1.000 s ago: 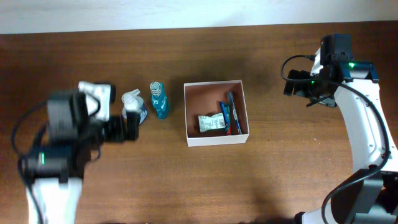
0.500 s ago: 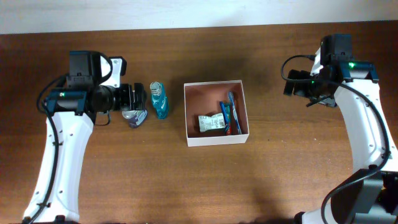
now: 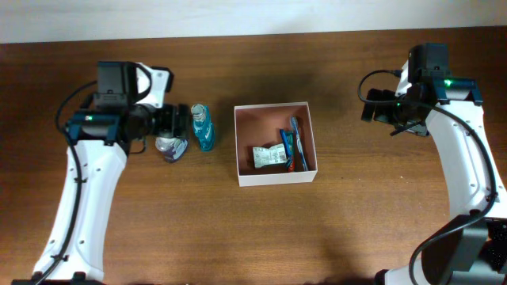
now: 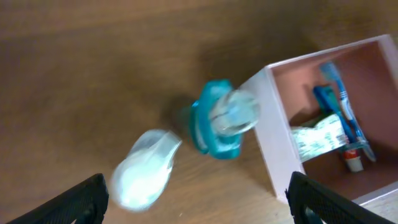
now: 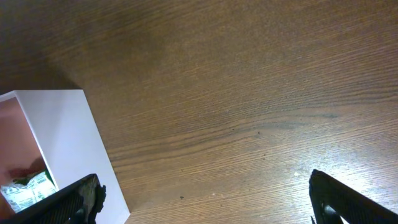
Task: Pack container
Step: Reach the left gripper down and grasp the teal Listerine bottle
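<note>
The container (image 3: 241,146), a square white-walled box with a reddish-brown inside, sits mid-table. It holds a blue toothbrush (image 3: 295,141), a silver-green packet (image 3: 269,156) and a small tube. It also shows in the left wrist view (image 4: 273,124) and the right wrist view (image 5: 59,124). A teal bottle (image 3: 203,128) (image 4: 214,121) stands left of it. A small clear, white-topped bottle (image 3: 170,148) (image 4: 144,171) lies beside the teal one. My left gripper (image 3: 171,123) (image 4: 199,202) is open and empty, hovering over the two bottles. My right gripper (image 3: 375,111) (image 5: 214,202) is open and empty, right of the container.
The brown wooden table (image 3: 261,229) runs to a pale wall along the far edge (image 3: 238,16). The right arm's base (image 3: 467,253) stands at the front right corner.
My left arm has swung down and toward the far edge from the front left to above the bottles. The small clear bottle has not moved. The right arm has not moved.
</note>
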Motion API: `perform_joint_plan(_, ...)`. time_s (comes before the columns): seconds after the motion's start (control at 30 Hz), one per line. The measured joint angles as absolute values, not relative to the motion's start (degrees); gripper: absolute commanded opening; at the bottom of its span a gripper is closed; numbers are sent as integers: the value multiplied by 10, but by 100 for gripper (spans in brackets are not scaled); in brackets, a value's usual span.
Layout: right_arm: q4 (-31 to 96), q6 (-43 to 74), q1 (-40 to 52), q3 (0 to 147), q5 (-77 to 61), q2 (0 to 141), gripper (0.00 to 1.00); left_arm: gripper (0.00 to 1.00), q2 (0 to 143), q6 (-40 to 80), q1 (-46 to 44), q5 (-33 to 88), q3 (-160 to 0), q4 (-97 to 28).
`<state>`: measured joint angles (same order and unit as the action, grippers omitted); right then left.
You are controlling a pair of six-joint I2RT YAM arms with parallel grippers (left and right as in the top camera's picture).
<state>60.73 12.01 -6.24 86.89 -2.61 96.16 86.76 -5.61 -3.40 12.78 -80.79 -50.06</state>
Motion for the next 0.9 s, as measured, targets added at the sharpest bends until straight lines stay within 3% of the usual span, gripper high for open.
perform_joint_plan(0.2,607,120,-62,869,-26,962,98,89,868,-39,-112,91,-809,-451)
perform_joint_plan(0.47,607,120,-62,869,-26,962,98,71,868,-4,-149,27,-809,-413)
perform_joint_plan(0.9,607,120,-62,869,-26,962,98,70,925,29,-156,-8,-810,-396)
